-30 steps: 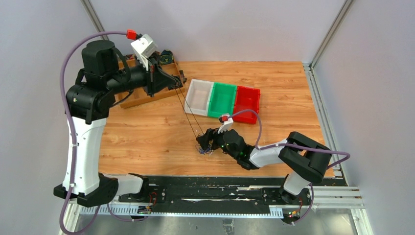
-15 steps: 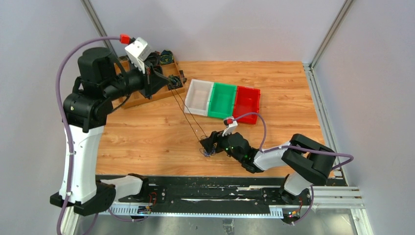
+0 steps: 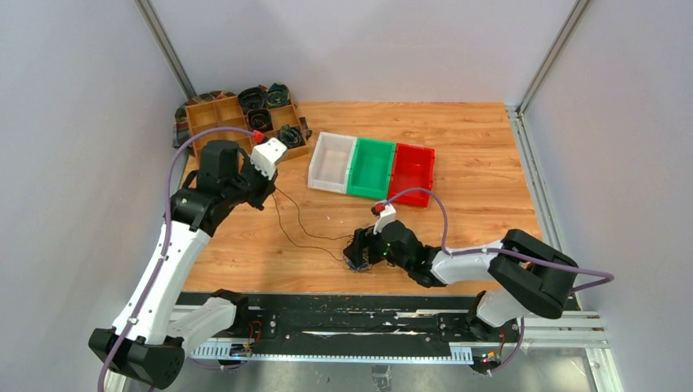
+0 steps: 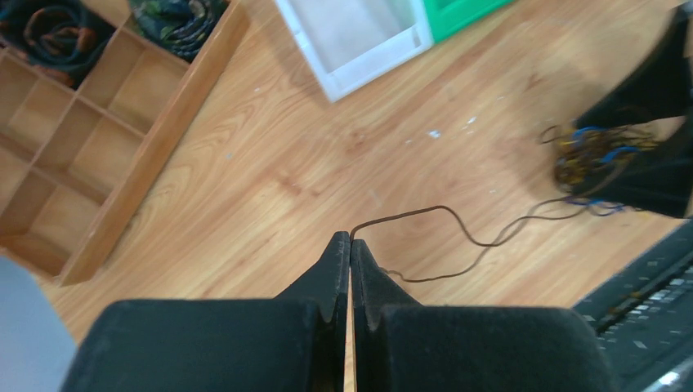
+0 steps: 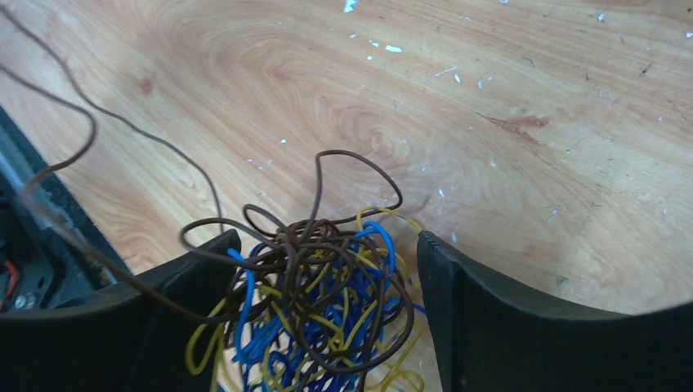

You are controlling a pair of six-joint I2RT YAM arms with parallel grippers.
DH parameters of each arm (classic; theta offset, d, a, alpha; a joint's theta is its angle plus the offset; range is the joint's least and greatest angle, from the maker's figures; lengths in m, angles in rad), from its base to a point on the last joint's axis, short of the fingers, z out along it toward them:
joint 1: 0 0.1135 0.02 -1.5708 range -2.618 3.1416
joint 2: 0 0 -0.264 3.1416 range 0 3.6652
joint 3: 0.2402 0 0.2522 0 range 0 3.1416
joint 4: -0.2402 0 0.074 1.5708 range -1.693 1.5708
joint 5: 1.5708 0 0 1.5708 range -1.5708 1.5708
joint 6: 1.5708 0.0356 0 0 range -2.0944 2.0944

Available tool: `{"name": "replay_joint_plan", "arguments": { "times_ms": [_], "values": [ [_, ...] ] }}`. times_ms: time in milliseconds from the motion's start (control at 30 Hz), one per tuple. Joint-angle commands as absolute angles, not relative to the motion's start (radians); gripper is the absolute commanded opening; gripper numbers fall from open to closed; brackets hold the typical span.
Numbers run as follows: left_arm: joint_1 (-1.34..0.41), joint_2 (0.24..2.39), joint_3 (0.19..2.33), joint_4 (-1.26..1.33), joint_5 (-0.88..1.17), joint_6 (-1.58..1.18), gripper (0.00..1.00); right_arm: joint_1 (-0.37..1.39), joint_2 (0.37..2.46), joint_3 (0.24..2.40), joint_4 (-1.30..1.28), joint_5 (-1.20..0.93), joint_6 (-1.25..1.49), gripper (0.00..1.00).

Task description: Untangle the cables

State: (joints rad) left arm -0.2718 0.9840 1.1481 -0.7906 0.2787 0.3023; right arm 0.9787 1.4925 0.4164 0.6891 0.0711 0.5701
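**While one strand trails loose**

At centre-left of the top view, the left gripper (image 4: 350,242) pinches shut on a dark strand (image 4: 441,207). At lower centre, the right gripper (image 5: 327,245) stands spread wide around the tangle (image 5: 323,314) of dark, blue and yellow cables (image 3: 357,262).

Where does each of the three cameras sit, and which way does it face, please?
Top external: fixed above and behind the arms, looking down on the table; both arms show, left gripper near the wooden tray, right gripper at the tangle.
Left wrist: on the left wrist, looking down past its shut fingers, which pinch a dark brown cable.
Right wrist: on the right wrist, close over the table, its open fingers either side of the tangle.
Shared: all three show the dark brown cable running to the tangle.
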Motion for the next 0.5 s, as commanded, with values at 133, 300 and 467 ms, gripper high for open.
{"name": "replay_joint_plan", "arguments": {
  "times_ms": [133, 300, 467],
  "values": [
    [-0.272, 0.975, 1.024, -0.618, 0.057, 0.466, 0.00, 0.943, 1.311, 0.432, 0.509, -0.036, 0.517, 0.78],
    [-0.270, 1.007, 0.957, -0.533, -0.049, 0.530, 0.00, 0.935, 1.220, 0.413, 0.423, -0.083, 0.478, 0.83],
    [-0.262, 1.048, 0.913, -0.454, -0.110, 0.575, 0.00, 0.931, 1.195, 0.415, 0.360, -0.120, 0.462, 0.69]
  ]
}}
